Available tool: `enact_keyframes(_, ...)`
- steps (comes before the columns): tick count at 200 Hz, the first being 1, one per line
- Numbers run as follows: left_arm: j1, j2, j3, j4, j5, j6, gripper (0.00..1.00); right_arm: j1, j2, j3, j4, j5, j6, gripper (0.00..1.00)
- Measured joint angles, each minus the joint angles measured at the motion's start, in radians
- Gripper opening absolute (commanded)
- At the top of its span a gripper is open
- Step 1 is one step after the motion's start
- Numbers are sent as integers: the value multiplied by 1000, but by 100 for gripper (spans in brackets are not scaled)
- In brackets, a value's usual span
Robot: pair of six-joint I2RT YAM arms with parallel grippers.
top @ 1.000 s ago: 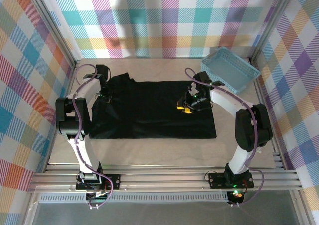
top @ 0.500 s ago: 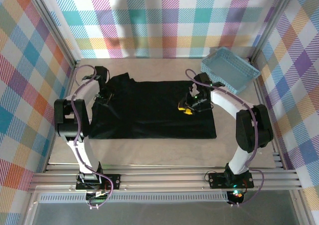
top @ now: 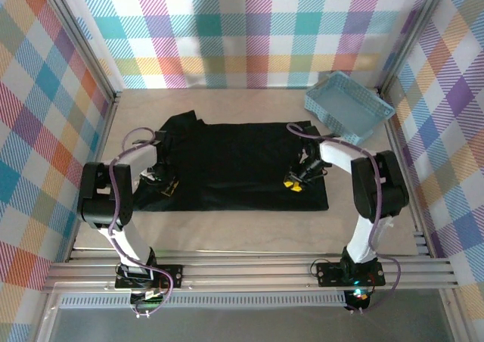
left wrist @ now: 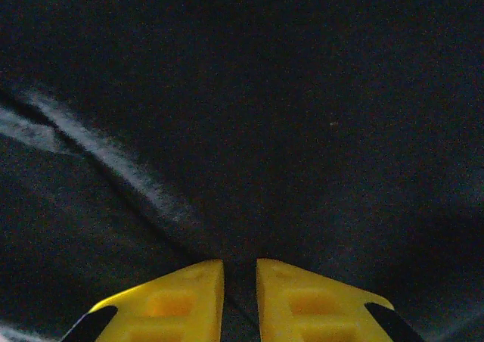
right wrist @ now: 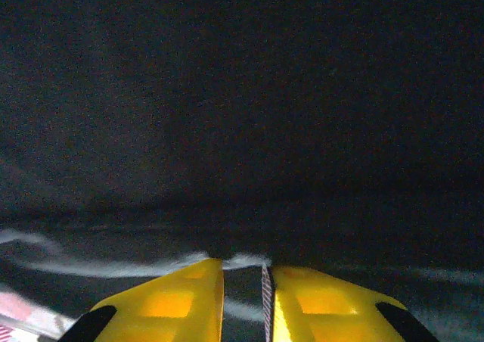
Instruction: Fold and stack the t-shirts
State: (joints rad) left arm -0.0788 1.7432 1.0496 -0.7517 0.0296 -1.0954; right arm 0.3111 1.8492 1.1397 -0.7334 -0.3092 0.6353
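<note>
Your left gripper (top: 168,187) sits low at nine o'clock, your right gripper (top: 293,181) at three, both elbows folded, jaws pinched almost together.

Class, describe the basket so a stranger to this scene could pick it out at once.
Find the pale table ringed by plaid walls. In its far right corner, beyond the black t-shirt, sits the basket, set askew. It alone is light blue, rigid and perforated.
</note>
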Motion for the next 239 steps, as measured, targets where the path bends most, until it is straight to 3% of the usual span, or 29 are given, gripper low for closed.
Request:
enact_keyframes(31, 5, -66, -83, 34, -25, -12, 22, 36, 43, 50, -62, 32, -25, 25)
enact_keyframes(71, 88, -195, -222, 0, -59, -10, 22, 182, 43, 50, -116, 48, -31, 26)
enact_keyframes(131, 174, -233, -257, -40, -108, 41, 23, 333, 54, 48, -166, 24, -16, 27)
enact_keyframes(173, 188, -260, -259, -98, -139, 52, 40, 344, 53, 58, -175, 30, -11, 33)
enact_keyframes(206, 168, -241, -47, -166, -163, 72, 41, 325, -47, 76, -175, 105, -1, 40)
enact_keyframes(239, 122, 21, 485, -154, -139, 238, 43, 177, -105, 226, -138, 142, -28, 41)
